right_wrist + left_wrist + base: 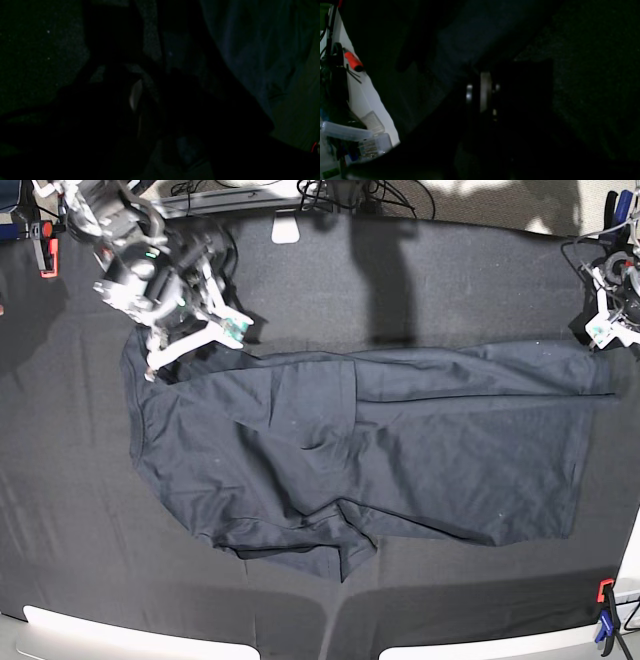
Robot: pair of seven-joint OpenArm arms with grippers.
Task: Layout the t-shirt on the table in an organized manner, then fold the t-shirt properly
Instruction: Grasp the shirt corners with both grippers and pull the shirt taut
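The dark charcoal t-shirt [400,450] lies spread across the black-clothed table [450,270], with creases and a folded-over flap at its lower middle. My right gripper [195,348] stands open at the shirt's upper left corner, white fingers apart just above the cloth. My left gripper [603,330] is shut at the shirt's upper right corner; I cannot see whether cloth is pinched in it. Both wrist views are very dark. Bluish shirt fabric [470,37] shows beyond the left gripper [483,92], and shirt folds [250,37] fill the right side of the right wrist view.
An orange clamp [45,255] sits at the table's far left edge and an orange and blue clamp [603,600] at the near right corner. Cables and a small pale object [285,228] lie along the back edge. A pale rim [100,635] runs along the front.
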